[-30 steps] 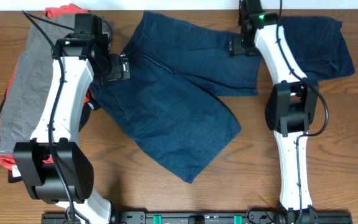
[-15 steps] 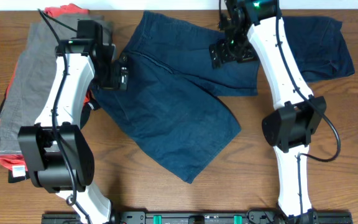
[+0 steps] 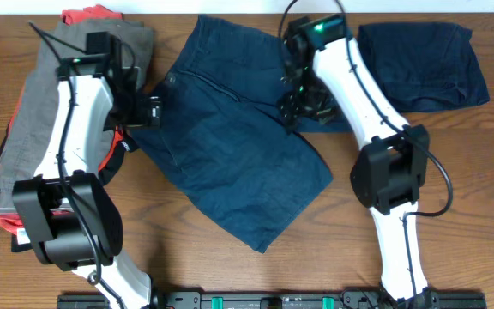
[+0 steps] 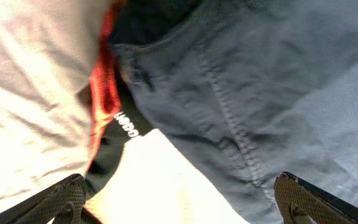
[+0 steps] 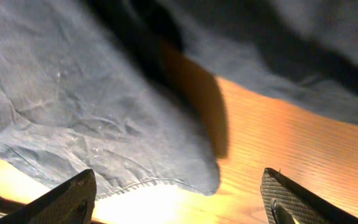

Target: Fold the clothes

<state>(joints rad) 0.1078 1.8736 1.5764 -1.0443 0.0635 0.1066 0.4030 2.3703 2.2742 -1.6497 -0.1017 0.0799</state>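
Beneath my right gripper, mostly open and empty, lies a leg hem of the navy shorts; my left gripper, wide open, hovers at their side seam. I reckon grasping comes next: pinch both edges.

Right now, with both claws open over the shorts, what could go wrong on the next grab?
1. Left claw hangs open where the shorts border the black garment and red-orange garment; closing there might pinch those too.
2. Right claw straddles the shorts' leg hem and bare table; it may catch only one layer, or miss.
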